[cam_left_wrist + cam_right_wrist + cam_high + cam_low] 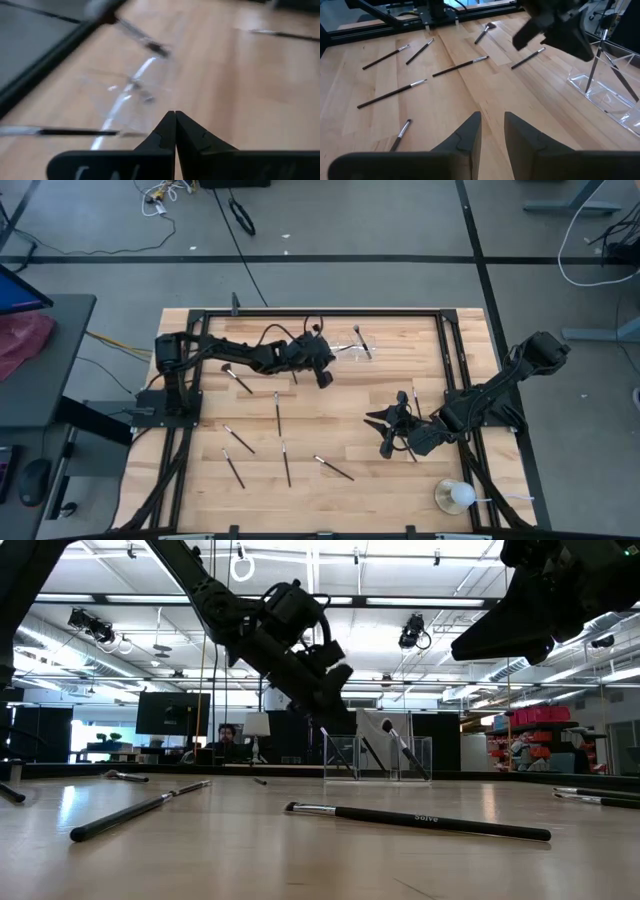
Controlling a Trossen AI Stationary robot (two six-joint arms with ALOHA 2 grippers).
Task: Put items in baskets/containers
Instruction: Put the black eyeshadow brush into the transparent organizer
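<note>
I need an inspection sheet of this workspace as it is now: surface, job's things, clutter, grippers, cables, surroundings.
Surface: wooden table, black frame.
Job's things: clear organizer at the far edge, two brushes standing in it; loose makeup brushes scattered on the wood.
Clutter: white ball on a clear base, near right corner.
Grippers: left gripper shut, empty, beside the organizer; right gripper slightly open, empty.
Cables: several on the floor.
Surroundings: person at a monitor far behind.

Brushes [391,94] scattered on table [350,85], clear organizer [607,97] holding two
</note>
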